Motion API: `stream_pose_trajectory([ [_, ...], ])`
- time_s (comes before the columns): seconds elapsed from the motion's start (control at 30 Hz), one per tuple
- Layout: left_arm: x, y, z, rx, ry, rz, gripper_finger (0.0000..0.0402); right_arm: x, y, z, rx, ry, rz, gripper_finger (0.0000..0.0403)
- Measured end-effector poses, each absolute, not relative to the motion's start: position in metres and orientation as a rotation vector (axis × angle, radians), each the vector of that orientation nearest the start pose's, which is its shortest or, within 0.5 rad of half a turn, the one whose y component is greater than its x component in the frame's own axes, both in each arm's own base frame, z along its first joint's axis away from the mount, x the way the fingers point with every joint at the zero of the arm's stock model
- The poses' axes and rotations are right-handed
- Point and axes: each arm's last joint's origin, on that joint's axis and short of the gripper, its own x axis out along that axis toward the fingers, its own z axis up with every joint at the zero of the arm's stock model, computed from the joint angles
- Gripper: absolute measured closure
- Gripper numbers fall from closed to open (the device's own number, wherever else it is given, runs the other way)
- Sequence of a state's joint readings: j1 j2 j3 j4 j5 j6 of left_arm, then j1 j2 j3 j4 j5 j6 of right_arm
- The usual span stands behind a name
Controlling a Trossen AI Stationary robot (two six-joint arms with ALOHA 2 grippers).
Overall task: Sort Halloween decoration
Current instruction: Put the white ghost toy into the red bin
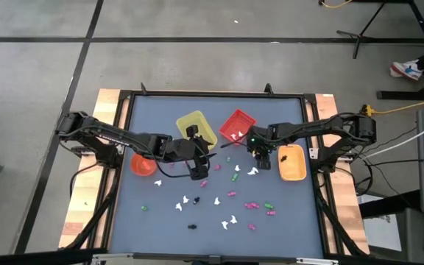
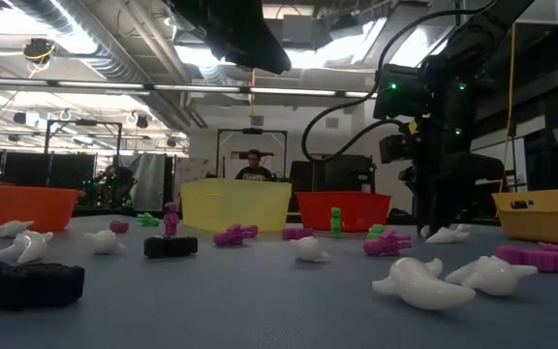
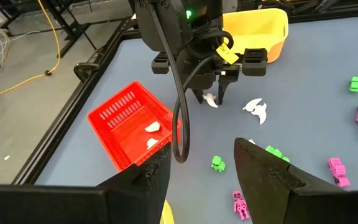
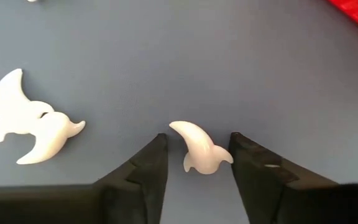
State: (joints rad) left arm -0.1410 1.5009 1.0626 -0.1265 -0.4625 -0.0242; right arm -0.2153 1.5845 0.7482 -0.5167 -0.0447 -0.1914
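- Right hand (image 4: 194, 163) down at the surface (image 1: 160, 221), fingers apart around a white trinket (image 4: 197, 149), beside the red bin (image 1: 237, 125)
- Left hand (image 3: 197, 168) apart, raised near the yellow bin (image 1: 196, 125)
- Other trinkets (image 1: 230, 195) scattered mid-surface

I see my right gripper (image 4: 194, 158) lowered, fingers parted; my left gripper (image 3: 197, 171) hovers mid-bench, fingers apart.

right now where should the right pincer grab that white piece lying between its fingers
Across the wide body of the white piece, not the thin curved tip. It lies flat, so come straight down from above; the right pincer is open with a finger on either side of it.
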Motion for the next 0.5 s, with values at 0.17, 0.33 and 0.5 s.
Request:
stream_pose_trajectory([
  [0.17, 0.3266, -0.0333, 0.2670, 0.145, 0.538, 0.319, 0.0241, 0.2476, -0.0530, 0.1313, 0.013, 1.350, -0.017, 0.0273],
  [0.33, 0.3266, -0.0333, 0.2670, 0.145, 0.538, 0.319, 0.0241, 0.2474, -0.0531, 0.1311, 0.011, 1.351, -0.019, 0.0285],
  [0.5, 0.3266, -0.0333, 0.2670, 0.145, 0.538, 0.319, 0.0241, 0.2474, -0.0530, 0.1311, 0.013, 1.351, -0.017, 0.0294],
])
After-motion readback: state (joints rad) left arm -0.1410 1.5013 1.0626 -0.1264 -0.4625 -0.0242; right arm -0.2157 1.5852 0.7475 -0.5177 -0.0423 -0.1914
